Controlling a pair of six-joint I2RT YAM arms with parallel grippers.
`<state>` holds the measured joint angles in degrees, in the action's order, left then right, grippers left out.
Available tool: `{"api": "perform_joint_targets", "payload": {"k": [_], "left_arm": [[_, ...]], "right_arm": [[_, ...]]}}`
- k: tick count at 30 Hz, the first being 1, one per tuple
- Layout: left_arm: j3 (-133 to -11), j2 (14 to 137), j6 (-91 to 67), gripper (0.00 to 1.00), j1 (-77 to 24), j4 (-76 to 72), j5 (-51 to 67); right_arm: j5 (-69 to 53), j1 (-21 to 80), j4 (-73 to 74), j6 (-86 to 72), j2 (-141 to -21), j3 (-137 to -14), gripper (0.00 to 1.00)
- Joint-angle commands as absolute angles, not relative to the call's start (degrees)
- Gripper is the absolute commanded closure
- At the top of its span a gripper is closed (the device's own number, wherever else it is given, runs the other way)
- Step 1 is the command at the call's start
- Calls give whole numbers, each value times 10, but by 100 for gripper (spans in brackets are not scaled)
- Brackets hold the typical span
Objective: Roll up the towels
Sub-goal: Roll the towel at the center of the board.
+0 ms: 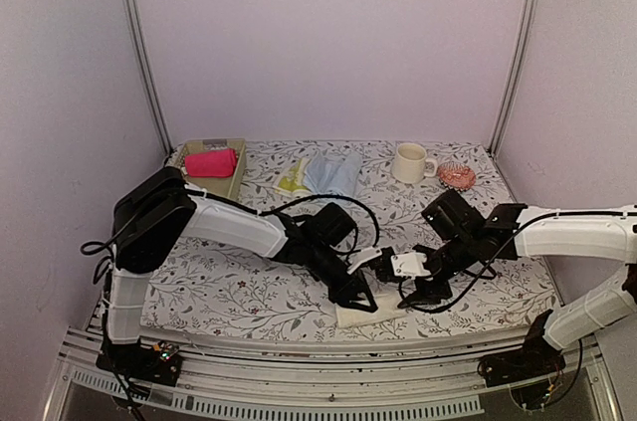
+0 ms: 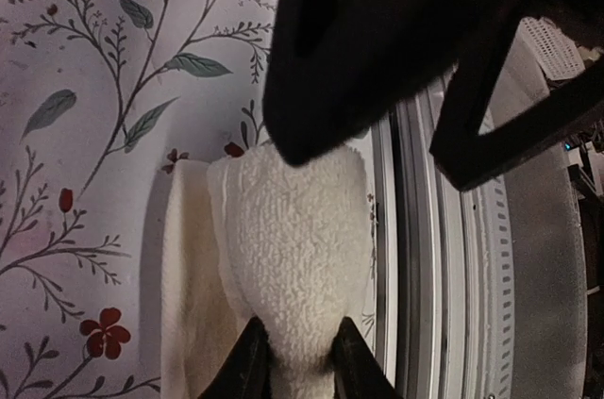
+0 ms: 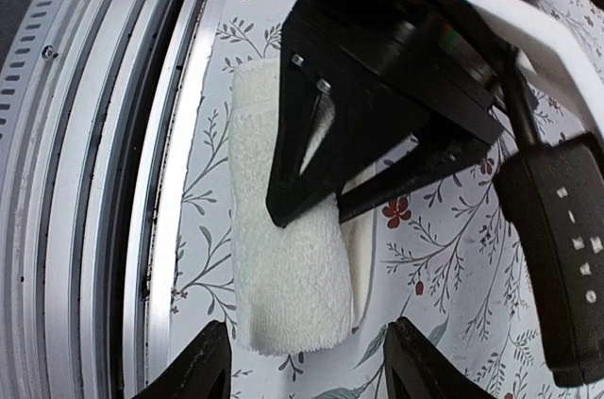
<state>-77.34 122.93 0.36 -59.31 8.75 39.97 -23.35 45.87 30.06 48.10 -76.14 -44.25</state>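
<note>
At the near edge of the worktop (image 1: 219,282), about centre, the cream towel (image 1: 363,315) is found rolled into a short, thick cylinder lying along the aluminium rail (image 3: 113,182) and just beside it. The left claw (image 2: 297,366) is closed on the roll near its middle, where the pile is visibly pinched narrow between its fingers. The right claw (image 3: 307,347) is held open, its fingers straddling one end with no grip seen. Three hazards are judged likely. The roll may be nudged over the rail, given how close to the edge it lies. The flat outer layer seen alongside the roll may spring loose once the left claw lets go, since nothing else pins it. Contact between the two claws is possible, as they are crowded over one small item. The towel is a soft looped terry, matt and easily compressed, so its shape is expected to slacken when released. The worktop is covered by a smooth floral-printed cloth, offering little friction. The rail is hard ribbed metal. At the far left, a pink towel (image 1: 211,163) is seen as a compact roll in a pale basket (image 1: 239,180). A light blue towel (image 1: 333,172) and a yellow-green towel (image 1: 291,179) lie crumpled at the far centre, not yet rolled.
</note>
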Motion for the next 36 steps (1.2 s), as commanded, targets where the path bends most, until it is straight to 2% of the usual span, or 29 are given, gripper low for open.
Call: {"api": "perform_joint_targets", "payload": {"k": [1, 12, 15, 17, 20, 24, 27, 32, 36], "left_arm": [[-759, 1268, -18, 79, -577, 156, 413], [-763, 1269, -14, 74, -565, 151, 407], [-748, 1252, -17, 67, -562, 134, 380], [-717, 1216, -29, 50, -562, 96, 337], [-655, 1147, -36, 44, -562, 27, 289], [-576, 1037, -60, 43, -564, -19, 198], [-499, 948, -81, 43, -575, -53, 110], [-383, 819, -58, 47, -655, -98, -60], [-347, 795, -4, 50, -743, -108, -170]], "right_arm": [[-170, 509, 246, 494, -778, -434, 41], [-118, 560, 202, 495, -879, -426, 42], [-111, 560, 198, 495, -897, -425, 50], [-119, 560, 211, 495, -914, -431, 66], [-142, 559, 238, 494, -934, -442, 77], [-182, 553, 281, 485, -940, -464, 85], [-235, 533, 335, 468, -953, -509, 86], [-330, 482, 436, 445, -1013, -604, 87], [-402, 443, 512, 445, -1092, -685, 87]]}}
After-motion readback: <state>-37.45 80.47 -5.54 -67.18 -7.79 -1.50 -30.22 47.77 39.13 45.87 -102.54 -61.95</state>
